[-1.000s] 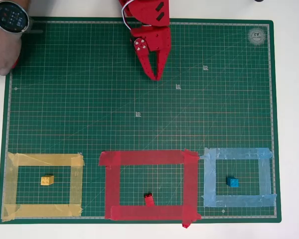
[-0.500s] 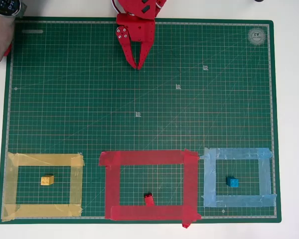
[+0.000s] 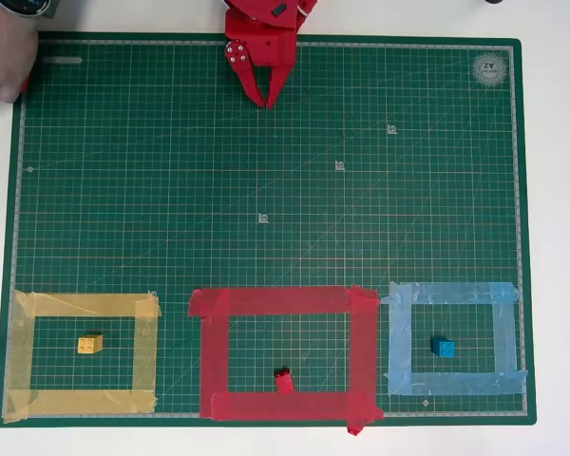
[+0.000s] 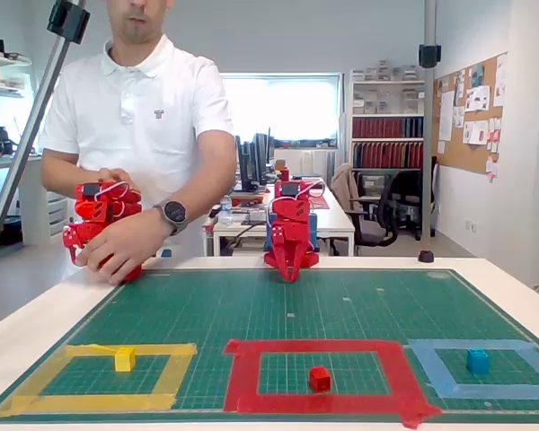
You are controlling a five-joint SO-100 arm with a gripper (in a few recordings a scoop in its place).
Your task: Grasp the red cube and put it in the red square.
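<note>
Mat point(image 3: 266, 190), green with a printed grid, covering most of the white table point(image 3: 551, 190); largest item in both views.

Person point(image 4: 144, 108) in a white polo shirt, standing behind the table at the left of the fixed view, watch on the wrist; one hand point(image 3: 5, 57) shows at the top left corner of the overhead view.

Red square point(image 3: 285, 301), a frame of red tape strips on the near edge of the mat, middle of three frames, green mat showing inside.

Yellow tape frame point(image 3: 81, 305), left of the red one in the overhead view, apart from it.

Light-blue tape frame point(image 3: 453, 293), right of the red one, its corner just beside the red frame's corner.

Arm with gripper point(image 3: 268, 99), red, at the far edge of the mat, well apart from all three frames; fingers pointing down toward the mat, tips together, holding nothing.

Red cube point(image 3: 284, 380), inside the red square, against the inner edge of its near strip; in the fixed view point(image 4: 320, 378) it sits on the green mat within the frame.

Yellow cube point(image 3: 89, 343), inside the yellow frame.

Blue cube point(image 3: 444, 347), inside the light-blue frame.
</note>
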